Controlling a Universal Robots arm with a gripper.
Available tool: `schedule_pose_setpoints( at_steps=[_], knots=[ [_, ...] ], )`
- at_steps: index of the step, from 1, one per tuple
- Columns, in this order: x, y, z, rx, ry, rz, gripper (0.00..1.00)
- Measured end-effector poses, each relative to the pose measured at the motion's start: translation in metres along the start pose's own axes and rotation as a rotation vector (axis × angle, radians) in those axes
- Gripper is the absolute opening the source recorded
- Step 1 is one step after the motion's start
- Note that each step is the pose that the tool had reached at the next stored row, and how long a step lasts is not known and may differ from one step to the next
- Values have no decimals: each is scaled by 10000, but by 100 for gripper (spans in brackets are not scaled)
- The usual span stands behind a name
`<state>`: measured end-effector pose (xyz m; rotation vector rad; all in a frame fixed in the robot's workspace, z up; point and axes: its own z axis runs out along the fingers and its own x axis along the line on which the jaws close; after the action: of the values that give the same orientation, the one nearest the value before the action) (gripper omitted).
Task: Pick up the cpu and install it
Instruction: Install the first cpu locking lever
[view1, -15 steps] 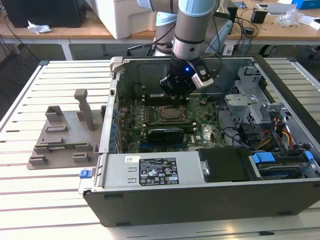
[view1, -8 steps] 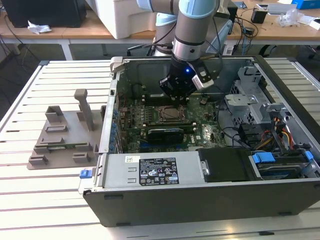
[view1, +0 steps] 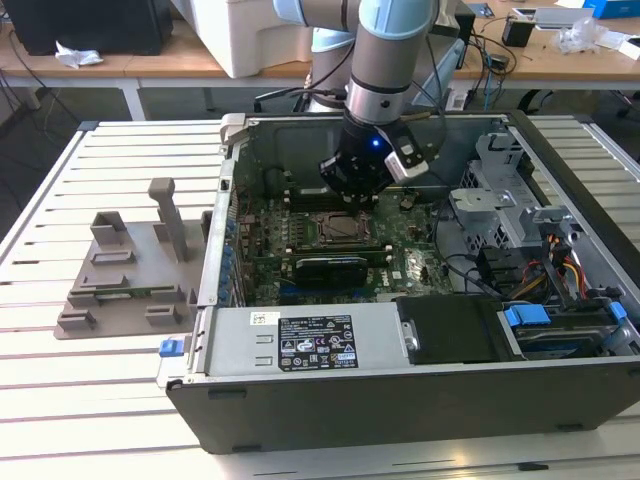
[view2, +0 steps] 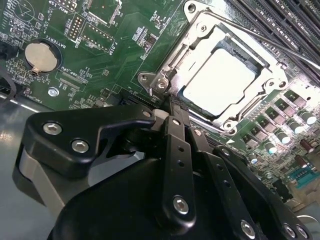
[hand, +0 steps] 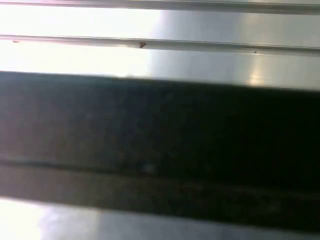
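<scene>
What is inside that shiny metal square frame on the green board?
A flat, pale silvery chip, the cpu, lies inside the metal frame. The gripper hangs by the frame's corner. Whatever is under the chip is covered.

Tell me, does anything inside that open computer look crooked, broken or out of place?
Nothing stands out. In the second wrist view the cpu lies flat and square inside the socket frame on the green motherboard, with the hand just beside it. No damage shows.
</scene>
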<state>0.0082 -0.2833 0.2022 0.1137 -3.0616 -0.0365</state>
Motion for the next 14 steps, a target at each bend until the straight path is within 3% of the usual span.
schedule_pose_setpoints(
  at_steps=[10, 12, 14],
  knots=[
    [-26, 5, 14, -13, -1, 0, 11],
    [-19, -2, -79, -17, -12, -4, 11],
    [-11, -85, -85, -14, -11, -1, 11]
  ],
)
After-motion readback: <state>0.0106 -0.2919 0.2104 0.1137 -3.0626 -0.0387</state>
